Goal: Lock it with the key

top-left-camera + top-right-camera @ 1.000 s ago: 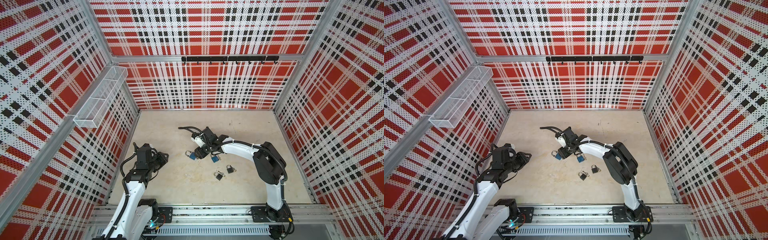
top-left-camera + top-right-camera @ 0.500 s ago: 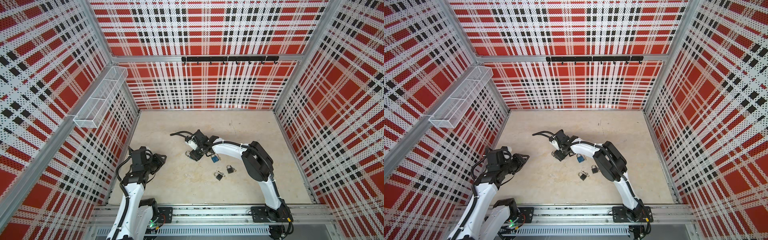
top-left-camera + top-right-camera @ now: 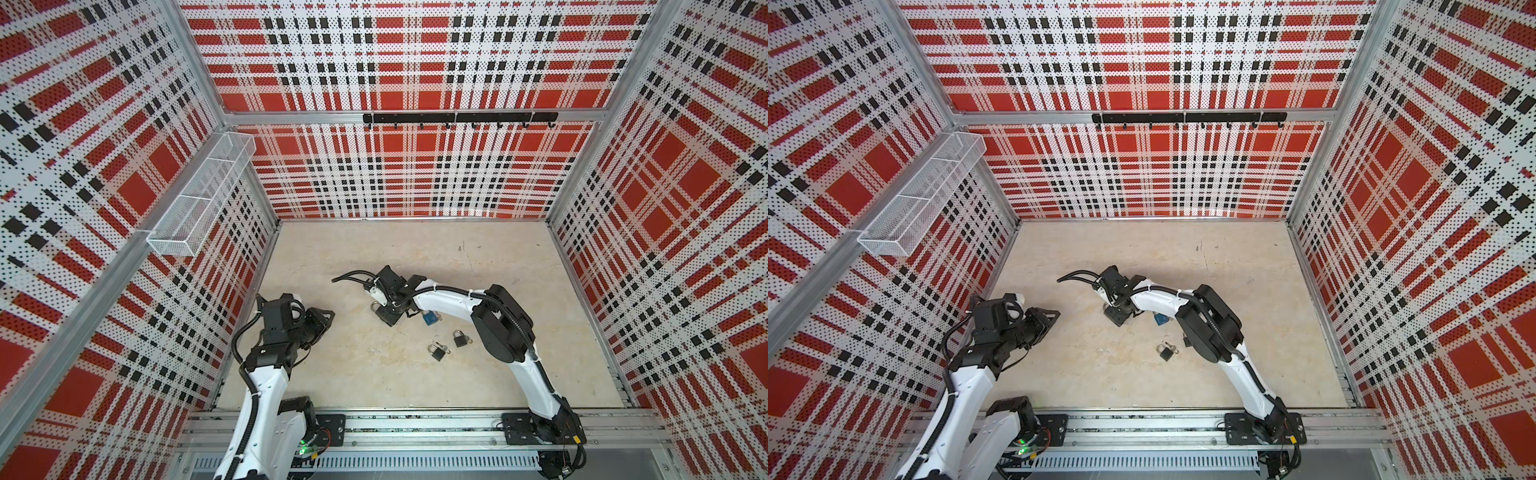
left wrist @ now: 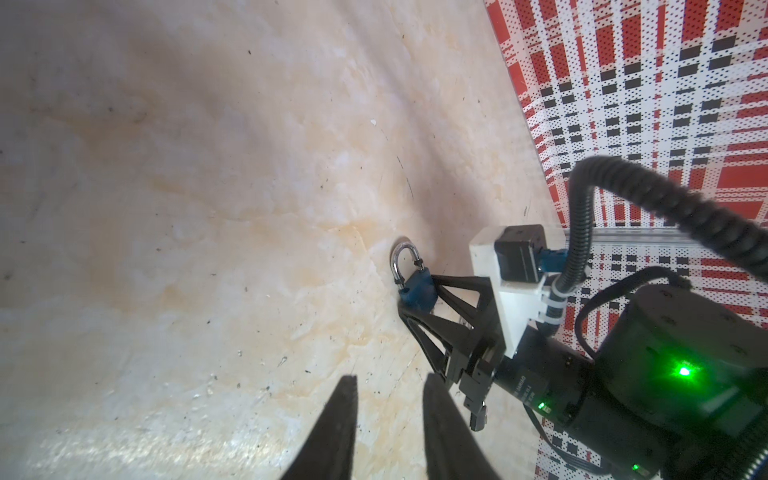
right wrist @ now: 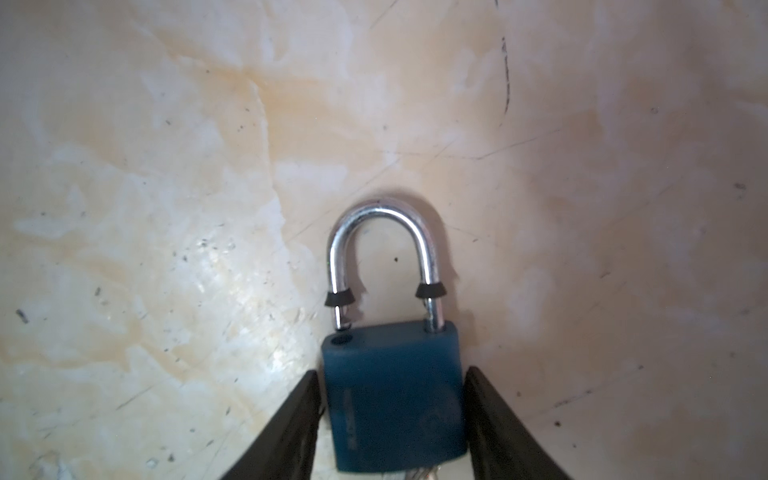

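A blue padlock (image 5: 392, 395) with a silver shackle lies on the beige floor. One shackle leg is out of its hole. My right gripper (image 5: 391, 376) is part open around the padlock's body, one finger at each side. In a top view only the shackle (image 3: 375, 308) shows beside the right gripper (image 3: 388, 318). The left wrist view shows the same padlock (image 4: 417, 289) at the right gripper's fingertips. My left gripper (image 4: 390, 386) stands open and empty at the left (image 3: 328, 316), pointing toward the padlock. A sliver of silver metal sticks out under the padlock's body; I cannot tell whether it is the key.
A second blue padlock (image 3: 430, 318) lies just right of the right gripper. Two black padlocks (image 3: 437, 351) (image 3: 461, 338) lie nearer the front. A white mesh basket (image 3: 199, 199) hangs on the left wall. A black hook rail (image 3: 457, 118) runs along the back wall.
The right gripper has come down to the blue padlock, and the padlock has stayed in place. The left arm has shifted only slightly.
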`<state>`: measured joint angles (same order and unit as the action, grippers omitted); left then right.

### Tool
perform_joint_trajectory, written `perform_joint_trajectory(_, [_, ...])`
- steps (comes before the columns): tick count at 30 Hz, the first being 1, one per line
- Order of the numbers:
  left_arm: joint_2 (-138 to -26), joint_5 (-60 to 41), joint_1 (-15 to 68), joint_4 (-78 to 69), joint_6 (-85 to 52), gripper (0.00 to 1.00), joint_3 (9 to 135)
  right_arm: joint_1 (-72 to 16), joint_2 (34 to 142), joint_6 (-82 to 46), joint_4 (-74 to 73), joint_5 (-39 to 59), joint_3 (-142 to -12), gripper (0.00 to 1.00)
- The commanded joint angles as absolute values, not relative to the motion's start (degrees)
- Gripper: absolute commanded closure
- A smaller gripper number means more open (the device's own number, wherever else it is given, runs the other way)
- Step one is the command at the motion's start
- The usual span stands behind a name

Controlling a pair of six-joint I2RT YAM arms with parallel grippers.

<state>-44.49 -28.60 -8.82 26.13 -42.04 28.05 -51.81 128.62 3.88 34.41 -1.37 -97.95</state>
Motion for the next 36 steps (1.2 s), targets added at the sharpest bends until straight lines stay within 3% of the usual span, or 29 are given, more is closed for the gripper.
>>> perform_joint_trajectory(1, [-43.70, -29.63, -9.52, 24.81, -42.44, 0.69, 27.27, -52.13, 130.30, 5.21, 35.66, -3.34, -99.95, 0.48])
perform_joint_trajectory(5, [-43.55, -30.09, -9.84, 24.52, -42.76, 0.69, 27.00, -52.23, 131.04, 5.27, 36.78, -3.43, -100.79, 0.52])
perform_joint_trajectory(21, [-43.76, -30.67, -10.07, 23.48, -43.42, 0.68, 26.54, -52.82, 133.23, 5.71, 39.55, -4.32, -102.82, 0.47])
perform_joint_trajectory(27, [-43.89, -30.76, -10.11, 23.22, -43.42, 0.68, 26.42, -52.76, 132.77, 5.81, 39.73, -3.61, -102.62, 0.61])
perform_joint_trajectory(36, [-45.98, -31.44, -9.77, 22.43, -42.89, 0.69, 26.22, -52.74, 126.22, 5.19, 36.43, -1.88, -98.51, 0.66])
